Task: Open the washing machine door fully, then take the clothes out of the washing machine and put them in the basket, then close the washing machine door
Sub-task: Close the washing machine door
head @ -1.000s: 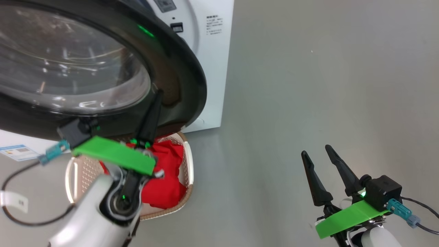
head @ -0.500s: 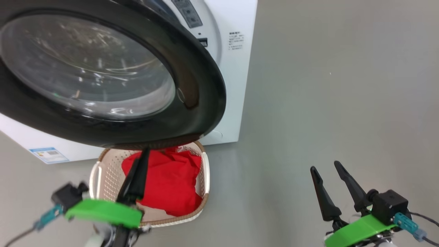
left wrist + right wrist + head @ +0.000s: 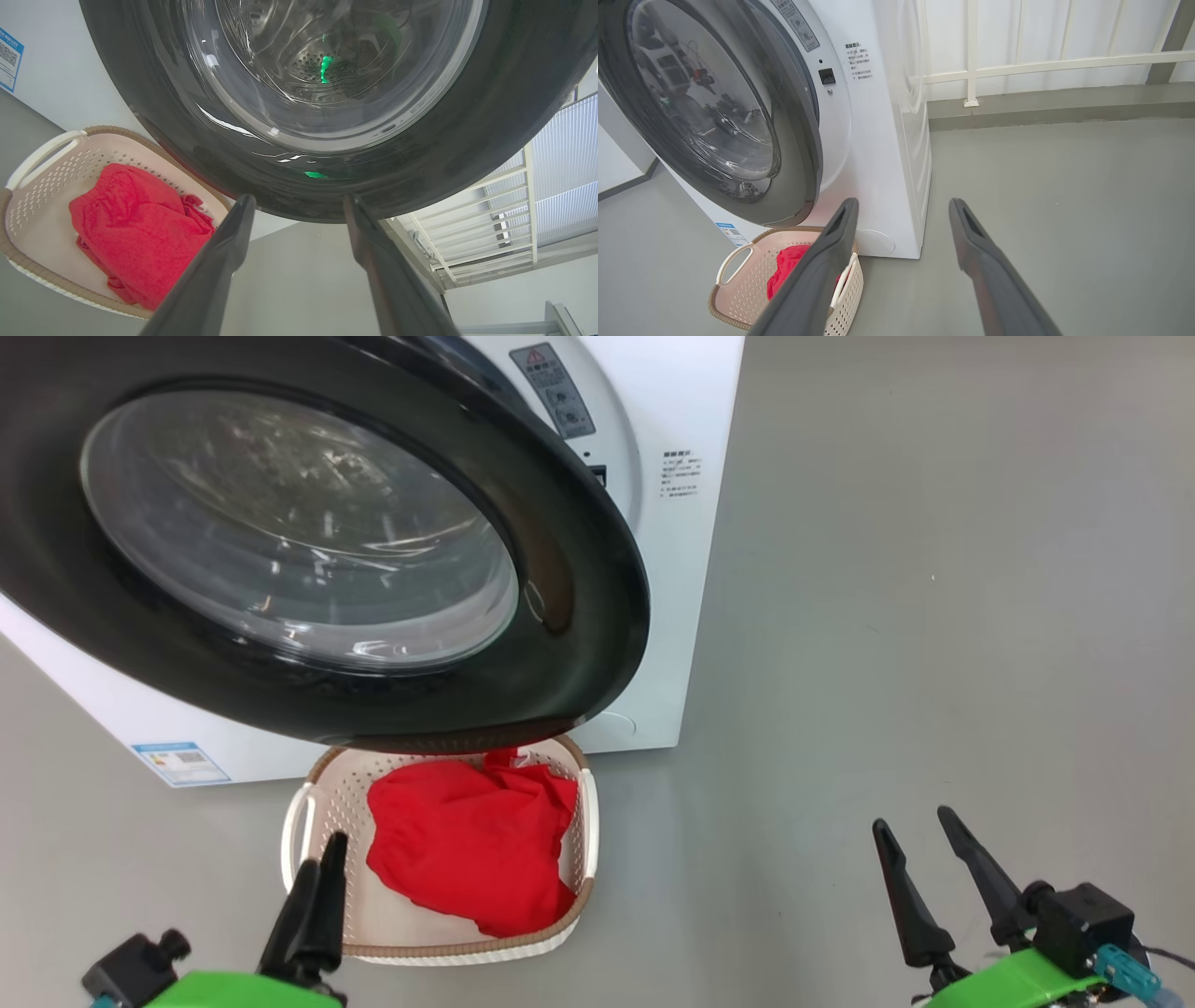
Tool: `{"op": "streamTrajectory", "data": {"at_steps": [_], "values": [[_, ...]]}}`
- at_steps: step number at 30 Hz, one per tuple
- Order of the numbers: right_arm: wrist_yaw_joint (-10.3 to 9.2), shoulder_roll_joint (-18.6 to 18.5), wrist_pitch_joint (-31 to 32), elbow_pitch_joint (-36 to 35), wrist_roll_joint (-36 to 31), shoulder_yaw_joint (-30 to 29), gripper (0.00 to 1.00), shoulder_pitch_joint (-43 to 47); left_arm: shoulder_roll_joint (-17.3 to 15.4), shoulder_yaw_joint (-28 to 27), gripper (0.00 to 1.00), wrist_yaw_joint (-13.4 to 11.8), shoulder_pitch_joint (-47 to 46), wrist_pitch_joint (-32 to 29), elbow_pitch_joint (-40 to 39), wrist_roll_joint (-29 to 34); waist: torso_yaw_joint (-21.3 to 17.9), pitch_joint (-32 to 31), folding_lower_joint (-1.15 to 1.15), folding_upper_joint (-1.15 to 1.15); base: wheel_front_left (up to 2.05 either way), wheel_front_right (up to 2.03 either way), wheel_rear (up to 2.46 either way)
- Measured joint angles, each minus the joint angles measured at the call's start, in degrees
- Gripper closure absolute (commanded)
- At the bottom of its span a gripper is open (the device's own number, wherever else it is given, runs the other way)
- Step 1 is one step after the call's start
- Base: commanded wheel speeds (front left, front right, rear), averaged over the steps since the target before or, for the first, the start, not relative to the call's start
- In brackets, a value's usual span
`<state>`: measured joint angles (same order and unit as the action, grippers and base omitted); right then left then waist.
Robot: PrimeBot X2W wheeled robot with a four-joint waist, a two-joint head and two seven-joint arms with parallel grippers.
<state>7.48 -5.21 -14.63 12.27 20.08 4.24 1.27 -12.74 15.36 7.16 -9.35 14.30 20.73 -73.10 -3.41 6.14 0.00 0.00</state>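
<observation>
The washing machine door [image 3: 579, 616], black-rimmed with a glass bowl, stands swung open from the front of the white washing machine [image 3: 672, 411]. Below it, on the floor, stands the cream basket [image 3: 294, 831] with the red clothes [image 3: 467, 859] lying in it. My left gripper [image 3: 317, 868] is at the basket's near left corner. In the left wrist view it [image 3: 299, 200] is open and empty, pointing up at the door [image 3: 490, 140], with the clothes [image 3: 135, 242] to its left. My right gripper [image 3: 913, 821] stands open and empty over bare floor at the right [image 3: 902, 201].
Grey floor [image 3: 887, 663] stretches to the right of the machine. A blue sticker [image 3: 177, 761] marks the machine's lower left corner. In the right wrist view, a white railing [image 3: 1017, 65] runs along the wall behind the machine.
The head camera has moved, shifting the whole picture. My left gripper has pulled back and down from the door's lower rim and has opened. The right gripper stays open.
</observation>
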Motion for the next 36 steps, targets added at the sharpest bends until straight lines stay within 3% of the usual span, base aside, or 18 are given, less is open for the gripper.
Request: {"op": "streamTrajectory", "data": {"at_steps": [16,29,36], "values": [[0.0,0.0,0.0,-0.1,-0.1,-1.8,0.0,3.3,0.8,-8.5,0.0,0.0,7.6,0.0,-2.2,24.4,1.8,-1.9,0.0,0.0,0.0,0.0,0.0],[0.0,0.1,0.0,-0.3,-0.5,-2.8,0.0,4.2,5.5,-16.6,0.0,0.0,11.4,0.0,-7.2,46.8,2.3,-2.6,0.0,0.0,0.0,0.0,0.0],[0.0,0.1,0.0,-0.5,-0.5,-3.3,0.0,4.4,7.7,-19.1,0.0,0.0,12.3,0.0,-10.6,55.3,2.1,-2.2,0.0,0.0,0.0,0.0,0.0]]}}
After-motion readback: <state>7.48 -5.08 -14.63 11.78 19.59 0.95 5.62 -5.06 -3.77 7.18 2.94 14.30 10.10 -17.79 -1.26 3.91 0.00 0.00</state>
